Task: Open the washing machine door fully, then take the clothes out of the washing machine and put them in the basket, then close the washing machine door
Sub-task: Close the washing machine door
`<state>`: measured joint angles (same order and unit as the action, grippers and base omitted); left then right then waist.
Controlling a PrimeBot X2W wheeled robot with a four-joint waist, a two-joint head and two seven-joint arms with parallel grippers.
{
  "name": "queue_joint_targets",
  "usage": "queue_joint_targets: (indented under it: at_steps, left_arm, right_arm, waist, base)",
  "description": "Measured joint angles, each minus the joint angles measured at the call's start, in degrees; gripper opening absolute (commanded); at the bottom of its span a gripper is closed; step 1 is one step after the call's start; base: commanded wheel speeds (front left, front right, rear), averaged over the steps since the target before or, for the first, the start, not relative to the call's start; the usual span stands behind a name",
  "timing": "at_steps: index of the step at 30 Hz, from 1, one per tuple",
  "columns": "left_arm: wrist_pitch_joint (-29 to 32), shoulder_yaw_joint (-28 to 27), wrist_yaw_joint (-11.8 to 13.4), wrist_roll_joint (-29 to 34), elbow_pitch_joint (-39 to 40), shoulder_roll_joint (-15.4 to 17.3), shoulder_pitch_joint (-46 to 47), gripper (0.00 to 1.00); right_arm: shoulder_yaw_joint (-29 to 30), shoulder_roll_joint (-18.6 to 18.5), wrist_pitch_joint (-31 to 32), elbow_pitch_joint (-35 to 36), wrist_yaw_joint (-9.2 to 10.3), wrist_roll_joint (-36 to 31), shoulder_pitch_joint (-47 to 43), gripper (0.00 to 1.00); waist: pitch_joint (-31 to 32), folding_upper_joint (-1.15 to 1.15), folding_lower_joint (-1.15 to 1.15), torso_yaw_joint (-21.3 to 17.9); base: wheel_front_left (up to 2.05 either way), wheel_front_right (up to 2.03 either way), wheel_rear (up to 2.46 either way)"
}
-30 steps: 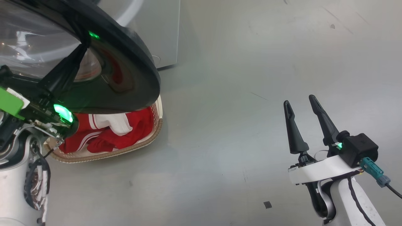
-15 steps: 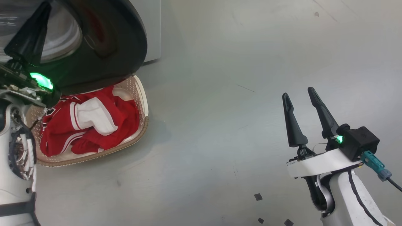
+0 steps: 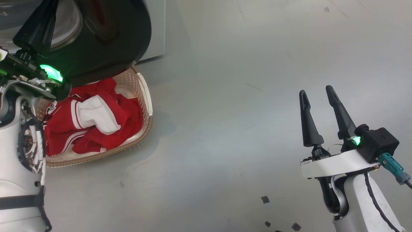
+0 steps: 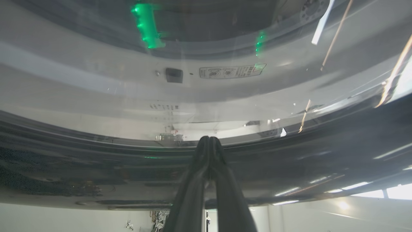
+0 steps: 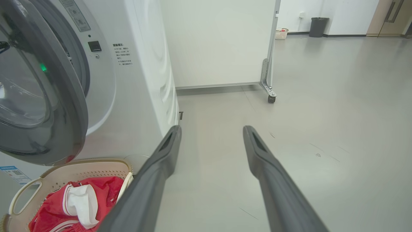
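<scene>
Clothes (image 3: 96,125) in basket (image 3: 148,124); door (image 3: 112,38) ajar

One washing machine (image 5: 138,64), one door (image 5: 77,106), one nearby basket (image 3: 148,125), left claw (image 4: 209,140) plus right claw (image 3: 315,91).

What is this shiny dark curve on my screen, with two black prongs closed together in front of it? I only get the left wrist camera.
Observer: That's the washing machine door; the right wrist view shows it standing ajar from the washing machine.
Operator: Is the laundry out?
Observer: Yes, the clothes lie in the basket on the floor below the door.
Operator: And the other arm?
Observer: The right gripper is open, holding nothing, above bare floor.
</scene>
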<state>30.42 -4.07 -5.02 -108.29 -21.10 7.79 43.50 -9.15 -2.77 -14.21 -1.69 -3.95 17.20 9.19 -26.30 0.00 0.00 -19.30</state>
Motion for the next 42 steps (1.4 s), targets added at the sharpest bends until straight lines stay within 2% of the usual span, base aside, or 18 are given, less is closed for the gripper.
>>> queue_joint_targets:
  at_steps: [8,16,17,18,19,20,25,30,36,42]
  left_arm:
    - [0.78,-3.99,-1.86,-2.25,-0.34,-1.04,-2.42,0.0]
    - [1.11,-7.24,-1.89,-3.93,0.97,-2.87,-10.39,0.0]
    - [0.99,-7.97,-1.89,-3.53,2.16,-3.07,-11.23,0.12]
    - [0.93,-8.69,-1.89,-3.48,3.5,-3.26,-11.84,0.46]
    - [0.91,-9.16,-1.89,-3.41,4.74,-3.35,-12.27,0.76]
    - [0.75,-9.56,-1.89,-3.05,5.84,-3.54,-12.65,1.0]
    - [-0.63,-10.67,-1.89,1.04,9.7,-4.61,-17.14,1.0]
    - [-3.85,-10.26,-1.89,8.38,13.36,-5.05,-21.83,1.0]
    - [-9.17,-8.58,-1.89,19.24,19.8,-5.05,-25.72,1.0]
    - [-14.75,-3.38,-1.89,34.71,26.76,-3.32,-29.81,1.0]
  right_arm:
    - [0.82,0.08,-0.07,-0.11,-0.01,-0.13,-0.01,1.0]
    - [1.82,0.01,-0.07,-0.56,-0.01,-1.07,-0.39,1.0]
    - [1.83,-0.04,-0.07,-0.56,-0.02,-1.25,-0.43,1.0]
    - [1.94,-0.1,-0.07,-0.57,-0.02,-1.36,-0.52,1.0]
    - [2.13,-0.15,-0.07,-0.59,-0.02,-1.63,-0.65,1.0]
    - [2.27,-0.33,-0.07,-0.62,-0.02,-1.79,-0.82,1.0]
    - [2.55,-0.77,-0.07,-1.03,-0.03,-2.32,-1.93,1.0]
    - [3.03,-1.08,-0.07,-1.33,-0.03,-2.82,-3.14,1.0]
    - [3.55,-1.75,-0.07,-1.53,-0.03,-3.25,-4.07,1.0]
    - [3.96,-2.25,-0.08,-1.49,-0.02,-3.75,-4.96,1.0]
  waist:
    - [0.88,0.0,0.0,1.95]
    - [2.9,0.0,0.0,4.7]
    - [3.21,0.0,0.0,5.09]
    - [3.51,0.0,0.0,5.48]
    - [3.81,0.0,0.0,5.88]
    - [4.13,0.0,0.0,6.3]
    - [5.86,0.0,0.0,8.31]
    - [7.71,0.0,0.0,10.32]
    - [9.92,0.0,0.0,12.63]
    - [12.1,0.0,0.0,14.53]
  base:
    - [0.0,0.0,0.0]
    - [0.0,0.0,0.0]
    - [0.0,0.0,0.0]
    - [0.0,0.0,0.0]
    - [0.0,0.0,0.0]
    - [0.0,0.0,0.0]
    - [0.0,0.0,0.0]
    - [0.0,0.0,0.0]
    - [0.0,0.0,0.0]
    - [0.0,0.0,0.0]
